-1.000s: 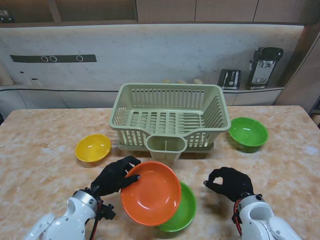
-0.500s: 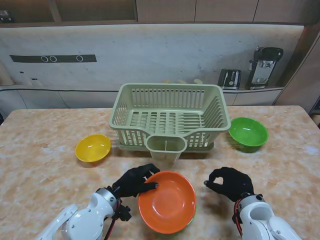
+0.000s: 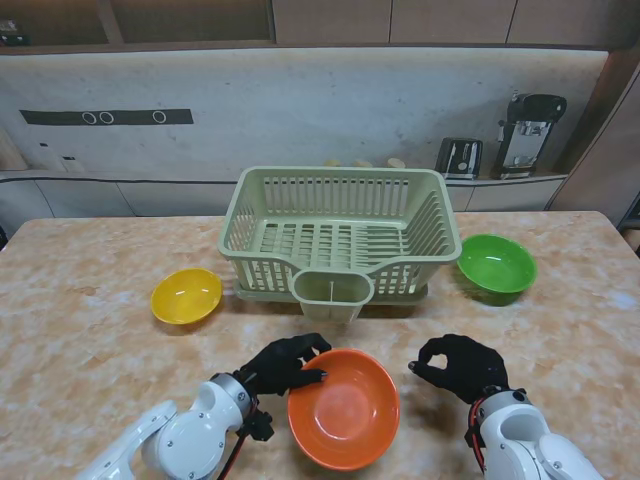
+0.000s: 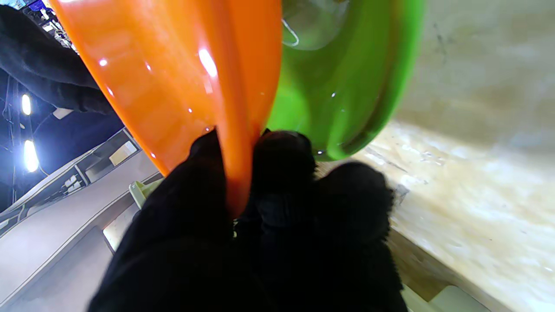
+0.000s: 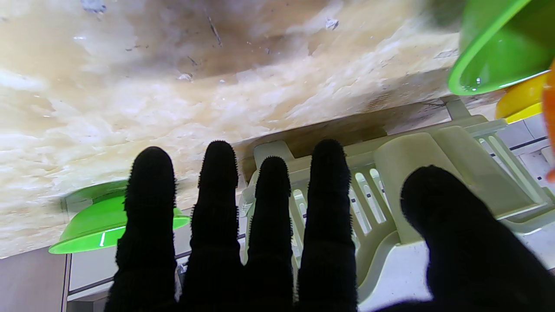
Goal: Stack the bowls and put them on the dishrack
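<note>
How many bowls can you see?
4: yellow bowl left of the dishrack, green bowl right of it, orange bowl in the left hand, covering another green bowl.

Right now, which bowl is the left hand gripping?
The orange bowl: the left hand pinches its rim over a green bowl. The yellow bowl and far green bowl sit untouched.

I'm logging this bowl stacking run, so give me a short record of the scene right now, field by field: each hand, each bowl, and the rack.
left hand: shut on the orange bowl's rim
right hand: holds nothing, fingers apart
orange bowl: over the near green bowl
near green bowl: under the orange bowl, hidden in the stand view
yellow bowl: on the table, left of the dishrack
far green bowl: on the table, right of the dishrack
dishrack: no bowls in it
</note>
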### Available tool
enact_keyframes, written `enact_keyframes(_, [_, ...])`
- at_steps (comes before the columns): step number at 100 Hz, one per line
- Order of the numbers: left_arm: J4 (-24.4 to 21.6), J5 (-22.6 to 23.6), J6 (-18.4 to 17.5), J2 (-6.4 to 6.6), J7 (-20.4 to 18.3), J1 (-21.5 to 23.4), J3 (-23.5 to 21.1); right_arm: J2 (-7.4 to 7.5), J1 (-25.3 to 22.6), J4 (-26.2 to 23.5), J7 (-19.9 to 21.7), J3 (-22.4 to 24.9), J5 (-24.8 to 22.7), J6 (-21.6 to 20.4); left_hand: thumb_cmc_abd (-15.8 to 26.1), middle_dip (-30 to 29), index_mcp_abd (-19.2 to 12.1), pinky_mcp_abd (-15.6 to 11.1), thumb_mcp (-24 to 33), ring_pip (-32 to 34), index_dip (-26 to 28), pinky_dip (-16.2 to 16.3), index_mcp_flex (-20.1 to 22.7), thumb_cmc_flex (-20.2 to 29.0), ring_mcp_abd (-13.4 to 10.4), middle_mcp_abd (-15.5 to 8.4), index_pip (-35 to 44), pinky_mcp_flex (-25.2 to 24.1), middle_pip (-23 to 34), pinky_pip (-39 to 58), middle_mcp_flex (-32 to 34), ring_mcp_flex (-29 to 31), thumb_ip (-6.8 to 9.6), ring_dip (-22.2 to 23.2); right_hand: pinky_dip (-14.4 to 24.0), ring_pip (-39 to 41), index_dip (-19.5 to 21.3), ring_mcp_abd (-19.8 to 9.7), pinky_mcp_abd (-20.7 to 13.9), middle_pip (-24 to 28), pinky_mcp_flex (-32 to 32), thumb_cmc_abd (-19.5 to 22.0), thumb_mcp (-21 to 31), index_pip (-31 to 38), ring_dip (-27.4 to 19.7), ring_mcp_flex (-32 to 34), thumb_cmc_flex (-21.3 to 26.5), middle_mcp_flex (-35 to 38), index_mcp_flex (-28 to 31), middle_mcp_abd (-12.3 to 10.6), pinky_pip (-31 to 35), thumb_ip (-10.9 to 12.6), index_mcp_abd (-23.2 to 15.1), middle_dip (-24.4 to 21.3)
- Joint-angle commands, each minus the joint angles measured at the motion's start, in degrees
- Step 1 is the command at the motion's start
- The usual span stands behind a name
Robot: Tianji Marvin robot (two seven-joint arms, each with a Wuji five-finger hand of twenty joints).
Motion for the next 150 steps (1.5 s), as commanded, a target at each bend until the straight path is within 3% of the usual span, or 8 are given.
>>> enact_keyframes(1, [0.2, 0.1, 0.2, -0.3, -1.0, -0.5, 0.3, -0.3, -0.6, 0.0, 0.7, -0.1, 0.0, -0.1, 4.6, -0.4, -1.5, -7.1, 3.0, -2.1, -0.5, -0.6, -0.1, 7.9, -2.8, 0.2, 0.9, 0.8, -0.6, 0.9, -1.7, 1.9, 3.81, 0.8, 0.9, -0.6, -0.5, -0.7, -0.5, 0.1, -0.4, 0.2, 0.6, 1.0, 0.6, -0.1, -0.1, 0.9, 0.3, -1.6, -0.2, -0.5, -1.4, 0.8])
enact_keyframes(50, [1.4, -0.9, -0.7, 0.3, -4.2, -2.3, 1.3, -0.31, -0.6, 0.1, 0.7, 0.0, 0.2, -0.2, 0.2, -2.7, -0.7, -1.7, -1.1, -8.1, -6.5, -6.2, -0.6, 3.7, 1.3, 1.6, -3.6, -0.5, -10.8, -5.3, -2.1, -1.8, 4.1, 1.8, 0.9, -0.6, -0.5, -0.8, -0.5, 0.1, -0.4, 0.2, 0.6, 0.9, 0.6, 0.1, 0.0, 1.0, 0.2, -1.6, -0.3, -0.4, -1.5, 0.8])
enact_keyframes(66, [1.9, -1.2, -1.8, 0.37, -4.5, -2.6, 1.3, -0.32, -0.6, 0.1, 0.7, 0.1, 0.3, -0.2, -0.6, -12.5, 0.4, 4.1, -4.1, -11.1, -7.9, -9.2, -0.1, -2.6, 5.6, 2.5, -9.1, -3.6, -2.7, -10.4, -9.3, -6.9, 3.99, 0.5, 0.9, -0.6, -0.5, -0.6, -0.4, 0.1, -0.3, 0.2, 0.6, 0.9, 0.6, 0.0, 0.0, 0.9, 0.2, -1.6, -0.2, -0.4, -1.4, 0.9])
enact_keyframes(77, [2.1, -1.3, -2.3, 0.34, -4.3, -2.7, 1.2, -0.32, -0.6, 0.2, 0.7, 0.1, 0.3, -0.2, 0.3, -22.7, 1.0, 6.6, -4.9, -11.8, -8.2, -8.1, 0.2, -5.9, 7.4, 2.8, -12.2, -6.3, -0.2, -12.5, -11.8, -9.9, 3.84, -1.3, 0.9, -0.6, -0.4, -0.7, -0.4, 0.1, -0.2, 0.2, 0.6, 0.9, 0.6, 0.0, 0.0, 0.9, 0.3, -1.7, -0.1, -0.4, -1.4, 0.9])
enact_keyframes(103, [2.4, 0.9, -3.9, 0.27, -2.9, -2.6, 0.8, -0.32, -0.5, 0.2, 0.7, 0.1, 0.3, -0.2, 4.1, -24.9, 0.9, 11.7, -8.8, -16.8, -12.0, -5.5, 1.6, -11.5, 11.8, 3.2, -17.0, -12.5, -3.0, -16.4, -13.4, -15.6, 4.52, -7.1, 0.9, -0.6, -0.4, -0.7, -0.4, 0.1, -0.3, 0.1, 0.6, 0.9, 0.6, 0.0, -0.1, 1.0, 0.2, -1.6, -0.2, -0.5, -1.5, 0.9])
enact_keyframes(123, [1.6, 3.9, -4.8, 0.3, -1.4, -1.5, -0.4, -0.34, -0.6, 0.3, 0.5, 0.2, 0.2, -0.3, 7.7, -26.5, -1.0, 19.1, -17.3, -21.5, -16.8, 4.1, 3.2, -11.3, 17.1, 1.8, -20.7, -24.7, -6.2, -17.3, -14.3, -23.6, 4.83, -12.6, 0.9, -0.6, -0.4, -0.7, -0.5, 0.1, -0.5, 0.2, 0.6, 0.9, 0.6, 0.0, -0.1, 1.0, 0.3, -1.6, -0.3, -0.5, -1.4, 0.9])
enact_keyframes(134, [0.5, 6.1, -5.0, 0.43, -0.9, -0.5, -1.3, -0.35, -0.6, 0.3, 0.4, 0.2, 0.1, -0.3, 8.1, -27.6, -1.9, 23.5, -18.0, -24.9, -17.8, 6.7, 4.2, -12.1, 18.2, 1.7, -22.1, -31.4, -8.1, -21.7, -14.5, -26.2, 4.68, -16.5, 0.9, -0.7, -0.4, -0.7, -0.5, 0.1, -0.5, 0.2, 0.6, 1.0, 0.6, -0.1, -0.1, 1.0, 0.3, -1.6, -0.3, -0.5, -1.4, 0.9])
enact_keyframes(150, [-1.2, 8.8, -4.8, 0.47, 0.2, 1.3, -3.0, -0.4, -0.9, 0.1, 0.0, 0.5, -0.3, -0.3, 8.5, -28.1, -2.8, 25.4, -18.1, -26.5, -18.1, 7.7, 6.2, -12.5, 18.4, 1.5, -22.3, -34.8, -8.6, -24.5, -13.1, -26.6, 4.56, -18.5, 0.9, -0.7, -0.4, -0.6, -0.7, 0.1, -0.8, 0.1, 0.6, 0.9, 0.6, -0.1, -0.1, 1.1, 0.3, -1.7, -0.4, -0.5, -1.5, 0.9])
